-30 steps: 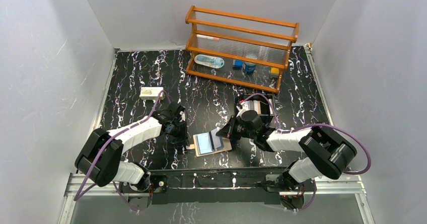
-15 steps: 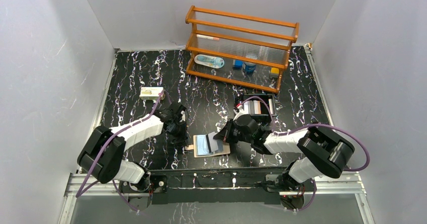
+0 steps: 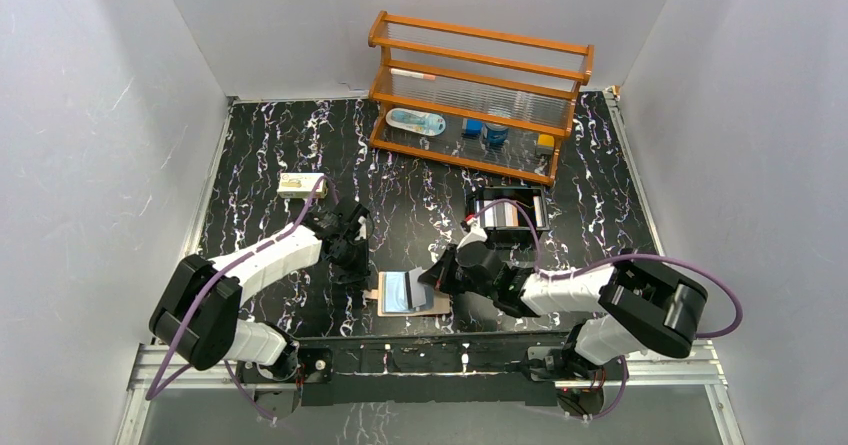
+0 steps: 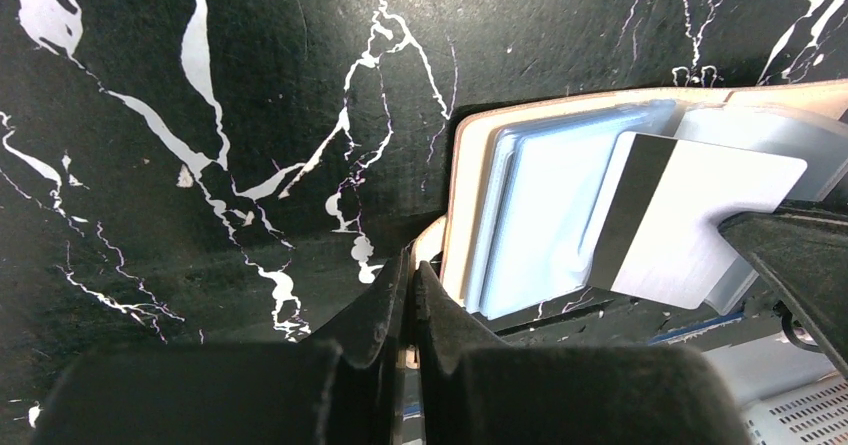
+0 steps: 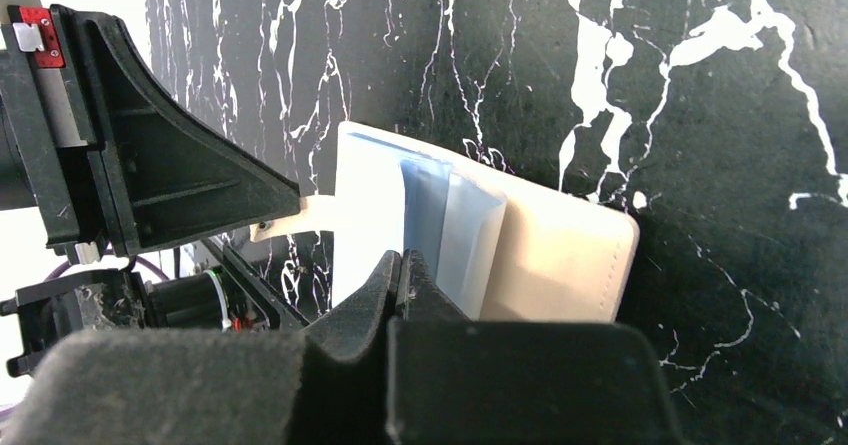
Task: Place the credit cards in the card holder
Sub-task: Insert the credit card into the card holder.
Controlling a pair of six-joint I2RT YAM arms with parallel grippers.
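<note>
The tan card holder (image 3: pixel 440 305) lies open on the black marble table near the front edge. My left gripper (image 3: pixel 365 277) is shut on the small tan tab (image 4: pixel 428 240) at its left edge. My right gripper (image 3: pixel 432 281) is shut on the light grey credit card (image 4: pixel 700 225), which has a dark stripe. The card lies slanted over the holder's clear sleeves (image 4: pixel 540 215), its front end among them. In the right wrist view my right gripper (image 5: pixel 403 265) holds the card (image 5: pixel 425 210) over the holder (image 5: pixel 570 255). The yellowish box (image 3: pixel 300 184) lies on the left.
A wooden rack (image 3: pixel 480 60) with small items stands at the back. A black open box (image 3: pixel 512 211) sits behind my right arm. The grey walls close in on the left and right. The front rail runs just below the holder.
My right gripper has moved left and toward the front with the grey card, which now sits further over the sleeves. The holder has slid slightly left. The left gripper keeps its hold.
</note>
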